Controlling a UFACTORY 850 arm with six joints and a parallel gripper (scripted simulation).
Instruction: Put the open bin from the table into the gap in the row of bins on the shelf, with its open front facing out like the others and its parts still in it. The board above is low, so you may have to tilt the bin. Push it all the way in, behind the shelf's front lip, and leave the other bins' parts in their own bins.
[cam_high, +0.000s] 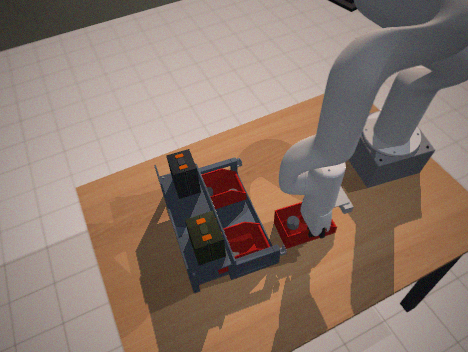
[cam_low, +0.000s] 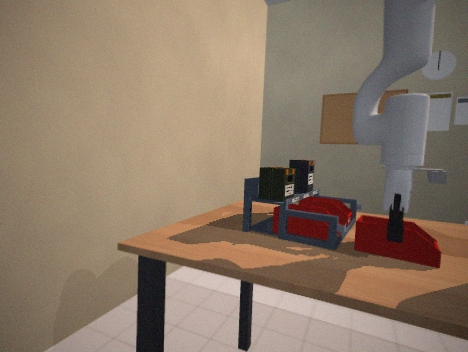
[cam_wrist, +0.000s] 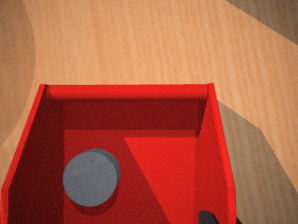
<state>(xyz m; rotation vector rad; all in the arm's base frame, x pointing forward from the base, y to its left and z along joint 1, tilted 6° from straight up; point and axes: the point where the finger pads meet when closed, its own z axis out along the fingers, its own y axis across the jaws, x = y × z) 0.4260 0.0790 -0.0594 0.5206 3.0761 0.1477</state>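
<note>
The open red bin (cam_high: 300, 227) stands on the table just right of the blue shelf (cam_high: 217, 219), with a grey disc part (cam_high: 292, 221) in it. In the wrist view the bin (cam_wrist: 125, 160) fills the lower part of the frame and the disc (cam_wrist: 91, 176) lies at its lower left. My gripper (cam_high: 318, 232) points straight down at the bin's right side wall and is shut on that wall; one dark finger (cam_wrist: 211, 218) shows beside the wall. In the exterior view the gripper (cam_low: 395, 234) stands on the bin (cam_low: 397, 244). A gap (cam_high: 232, 215) lies between the two red bins on the shelf.
A dark box (cam_high: 183, 172) and an olive box (cam_high: 205, 239) sit on the low board above the shelf's bins. The robot base (cam_high: 392, 155) stands at the table's back right. The table's front edge is near the shelf's end.
</note>
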